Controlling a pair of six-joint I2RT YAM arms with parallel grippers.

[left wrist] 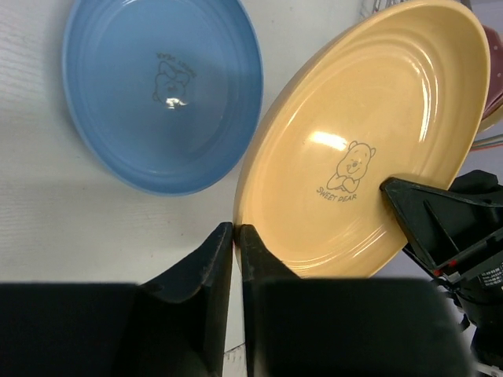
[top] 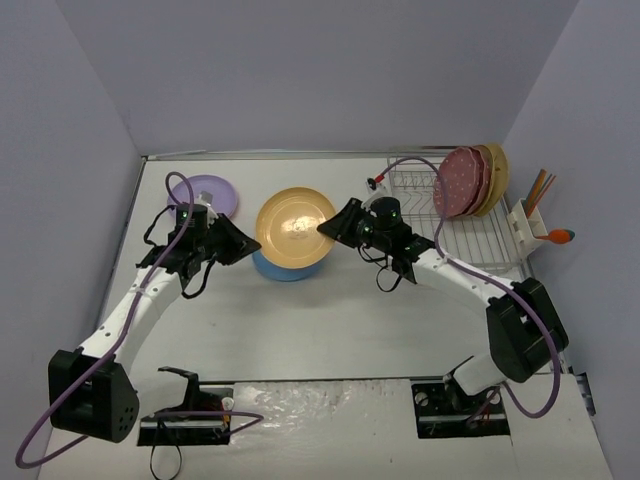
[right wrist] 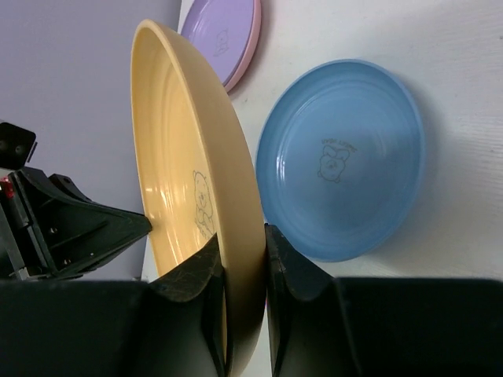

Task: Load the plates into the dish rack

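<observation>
The white counter (top: 330,330) carries everything. The rectangular silver wire dish rack (top: 470,240) stands at its far right. At the rack's back end a round pink plate with white dots (top: 458,182) and a tan plate (top: 497,165) stand on edge in the slots; the rows in front of them look free.

The round, shallow yellow-orange plate (top: 295,225) with a small bear print is the one in hand. It is raised and tilted near the middle of the counter, over a round blue plate (top: 280,272) that lies flat. A round lilac plate (top: 212,190) lies flat further left, well apart from the rack.

The right hand (right wrist: 242,239) is clenched on the yellow-orange plate's rim, one finger on the inner face and one on the outer. The left hand (left wrist: 236,232) has its fingers pressed almost together, with only the plate's rim between them. Its tips touch the opposite edge of the plate, in a light pinch that is just starting to open.

The plate looks rigid, glossy and probably ceramic or hard plastic. I judge it moderately heavy for a pinch on one edge, slick under the finger pads, and liable to chip if it knocks the wire. The rim is the only practical place to take hold, and gripping deep enough to reach the ribbed wall would resist swinging. With a single edge grip the plate may pivot between the fingers, so it should hang with its weight below the grip and enter a slot edge-first.
</observation>
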